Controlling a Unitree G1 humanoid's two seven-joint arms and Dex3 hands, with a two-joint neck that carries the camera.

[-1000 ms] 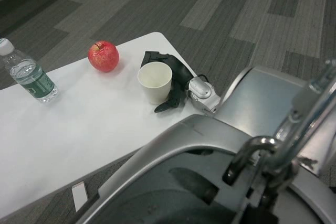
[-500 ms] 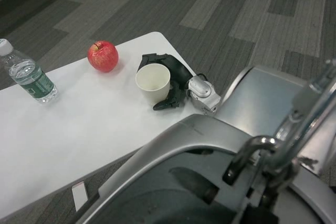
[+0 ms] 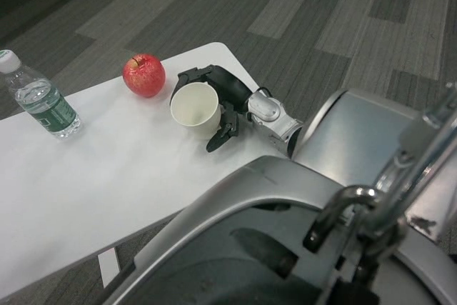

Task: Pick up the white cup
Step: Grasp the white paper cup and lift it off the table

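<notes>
Gripping the white cup (image 3: 194, 109) with fingers wrapped round its far and near sides, the right hand (image 3: 223, 101) holds it tilted above the table (image 3: 107, 176); lift straight, squeeze gently, avoid the apple (image 3: 143, 75) just beyond.

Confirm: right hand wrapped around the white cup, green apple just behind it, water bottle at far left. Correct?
One error: the apple is red, not green, as the head view shows. The rest holds: the right hand wraps the white cup, and the water bottle is at far left.
</notes>
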